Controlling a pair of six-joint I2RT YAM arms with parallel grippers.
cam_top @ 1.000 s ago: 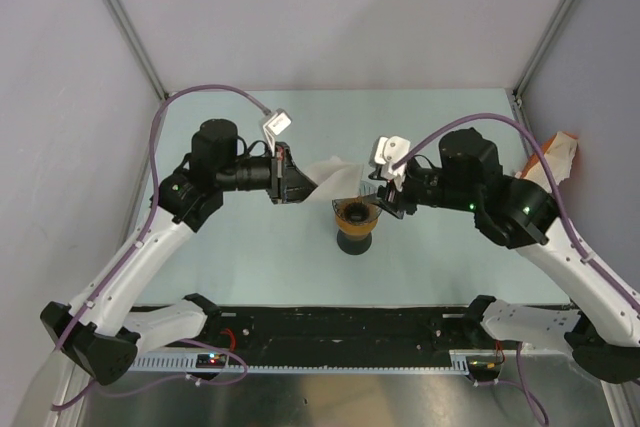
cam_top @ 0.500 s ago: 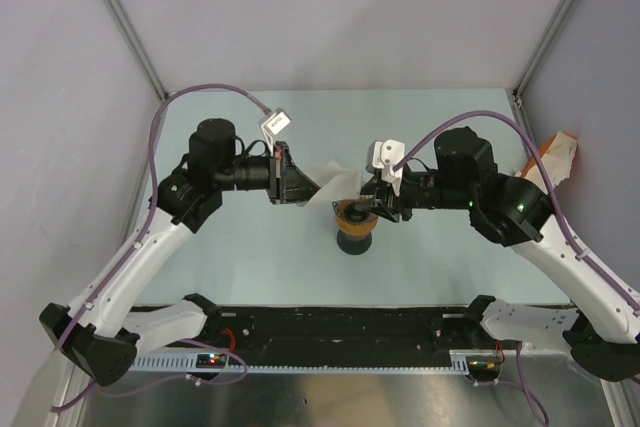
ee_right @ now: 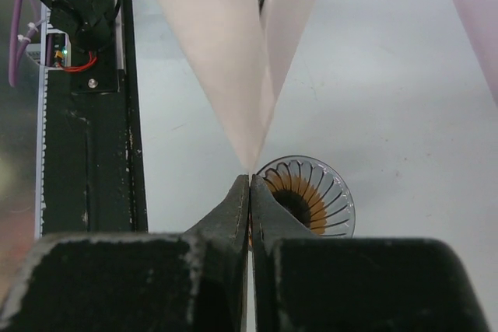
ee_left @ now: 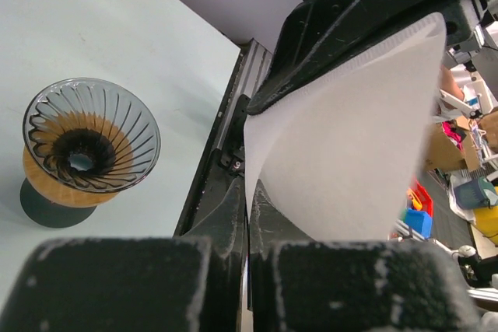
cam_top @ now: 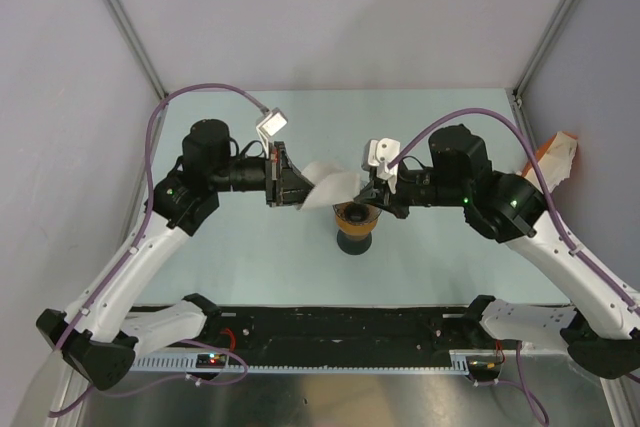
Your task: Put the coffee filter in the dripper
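Observation:
The white paper coffee filter (cam_top: 330,185) hangs in the air between my two grippers, just above and left of the dripper. My left gripper (cam_top: 297,187) is shut on its wide edge (ee_left: 342,138). My right gripper (cam_top: 368,192) is shut on its pointed tip (ee_right: 249,106). The dripper (cam_top: 356,215) is a clear ribbed cone on an orange ring and dark base, standing mid-table. It shows in the left wrist view (ee_left: 89,145) and in the right wrist view (ee_right: 307,192), just behind my right fingertips (ee_right: 237,200). The filter does not touch the dripper.
An orange and white packet (cam_top: 558,155) lies at the table's right edge. A black rail with electronics (cam_top: 340,332) runs along the near edge. Grey walls and metal posts enclose the table on three sides.
Both grippers have barely moved over the dripper. The right gripper has come slightly left and closed on the filter's tip; the filter is now stretched between both grippers.

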